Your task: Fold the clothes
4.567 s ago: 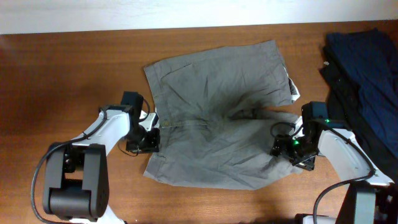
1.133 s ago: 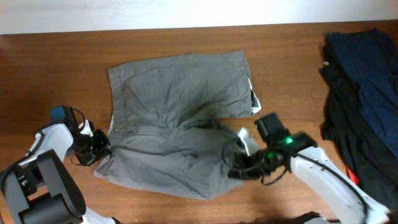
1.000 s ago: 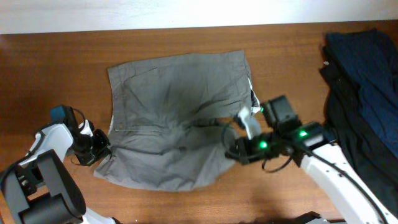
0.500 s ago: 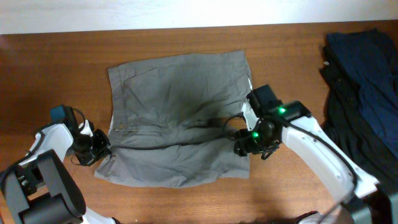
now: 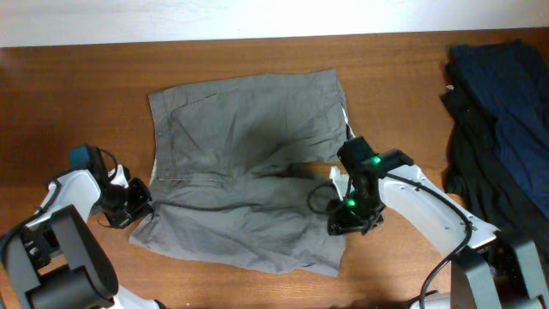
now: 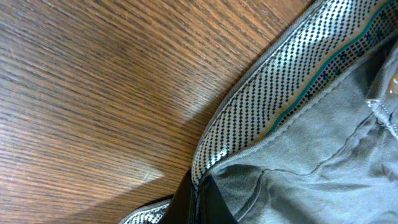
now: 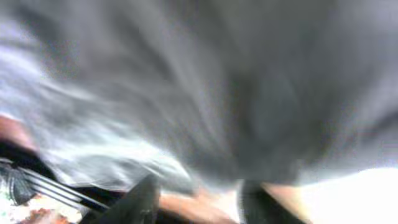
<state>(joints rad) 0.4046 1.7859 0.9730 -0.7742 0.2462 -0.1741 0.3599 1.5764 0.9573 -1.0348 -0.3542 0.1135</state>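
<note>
Since a moment ago the shorts [image 5: 249, 163] have spread their lower leg flatter toward 5 o'clock, the right gripper [image 5: 350, 223] dipping with it. They lie open in the middle of the table [image 5: 77, 103], no fold made yet, so all folding is left. The left gripper [image 5: 130, 204] pinches the waistband [image 6: 273, 93] at 8 o'clock; the right one's grip is too blurry to tell, and no writing shows.

Brown wood-grain table [image 5: 69, 94]; pale strip beyond far edge. Grey-olive shorts [image 5: 249, 146] spread at centre, wrinkled, waistband toward left edge, leg hems toward right edge. Near-side leg rumpled, close to near edge. Dotted inner waistband lining [image 6: 292, 81] exposed, lying on bare wood. Dark navy garment [image 5: 506, 77] heaped at far right corner. Black garment [image 5: 476, 172] alongside it on right edge, well apart from shorts.
</note>
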